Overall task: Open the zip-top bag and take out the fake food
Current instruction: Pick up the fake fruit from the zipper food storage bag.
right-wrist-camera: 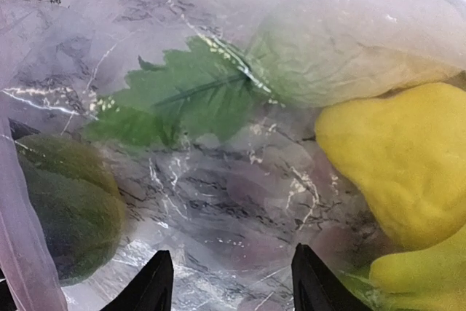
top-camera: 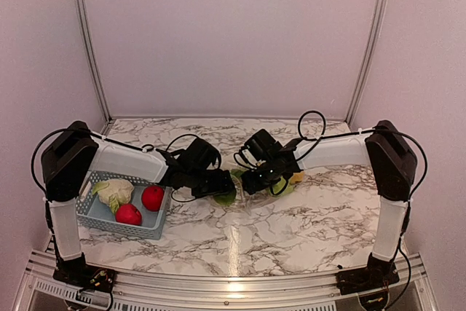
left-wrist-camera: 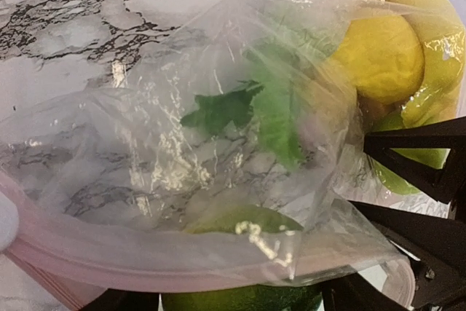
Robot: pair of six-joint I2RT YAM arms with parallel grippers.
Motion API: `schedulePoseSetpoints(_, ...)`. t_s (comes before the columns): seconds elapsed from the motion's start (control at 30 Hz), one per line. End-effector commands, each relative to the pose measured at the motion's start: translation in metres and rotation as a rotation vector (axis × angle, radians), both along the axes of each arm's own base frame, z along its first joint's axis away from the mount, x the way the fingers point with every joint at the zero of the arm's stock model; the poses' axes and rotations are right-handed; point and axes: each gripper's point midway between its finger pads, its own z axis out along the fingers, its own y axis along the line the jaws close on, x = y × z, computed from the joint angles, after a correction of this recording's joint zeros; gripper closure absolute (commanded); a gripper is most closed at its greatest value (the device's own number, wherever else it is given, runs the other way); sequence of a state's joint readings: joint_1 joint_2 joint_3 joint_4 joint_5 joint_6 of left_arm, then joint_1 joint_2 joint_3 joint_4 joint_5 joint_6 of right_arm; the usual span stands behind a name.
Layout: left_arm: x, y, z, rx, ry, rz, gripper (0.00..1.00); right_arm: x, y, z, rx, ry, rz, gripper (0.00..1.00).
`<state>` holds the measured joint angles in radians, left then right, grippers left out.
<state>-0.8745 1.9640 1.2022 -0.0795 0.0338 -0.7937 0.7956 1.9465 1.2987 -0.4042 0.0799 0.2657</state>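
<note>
In the zip-top bag (left-wrist-camera: 145, 143) lie lemon (left-wrist-camera: 382, 56), pear (right-wrist-camera: 69, 202), leaf (right-wrist-camera: 182, 100); right pincer (right-wrist-camera: 233, 282) spread, left pincer (top-camera: 218, 186) unclear

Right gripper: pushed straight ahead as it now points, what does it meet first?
Probably the clear film of the zip-top bag, just beyond the right gripper; the green leaf lies farther on. Depth is unclear.

clear crinkled zip-top bag (left-wrist-camera: 167, 107) lies on the marble table (left-wrist-camera: 58, 5), yellow and green fake food (left-wrist-camera: 382, 56) inside.

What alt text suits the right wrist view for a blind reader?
A crinkly clear zip-top bag fills the view, with a green leaf, yellow fruit and a dark green fruit seen through it. Below, the right gripper is open.
</note>
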Motion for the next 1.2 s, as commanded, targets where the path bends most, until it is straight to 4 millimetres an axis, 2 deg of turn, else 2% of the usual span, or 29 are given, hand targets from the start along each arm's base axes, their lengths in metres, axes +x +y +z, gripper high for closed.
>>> schedulePoseSetpoints(0.0, -0.007, 0.001, 0.002, 0.065, -0.008, -0.032, 0.21, 0.011, 0.000, 0.020, 0.039, -0.038, -0.032, 0.46)
schedulePoseSetpoints(0.13, -0.005, 0.002, 0.002, 0.122, -0.036, -0.033, 0.17, 0.013, -0.004, 0.024, 0.047, -0.049, -0.048, 0.46)
schedulePoseSetpoints(0.4, -0.003, 0.002, 0.002, 0.183, -0.059, -0.048, 0.26, 0.019, -0.007, 0.034, 0.058, -0.073, -0.065, 0.46)
schedulePoseSetpoints(0.8, -0.007, -0.001, -0.013, 0.267, -0.057, -0.098, 0.15, 0.026, -0.006, 0.048, 0.080, -0.104, -0.088, 0.45)
schedulePoseSetpoints(1.03, -0.008, -0.002, -0.015, 0.268, -0.058, -0.101, 0.22, 0.029, -0.005, 0.052, 0.087, -0.113, -0.096, 0.45)
schedulePoseSetpoints(1.17, -0.007, -0.002, -0.013, 0.265, -0.062, -0.100, 0.32, 0.029, -0.006, 0.052, 0.086, -0.114, -0.100, 0.45)
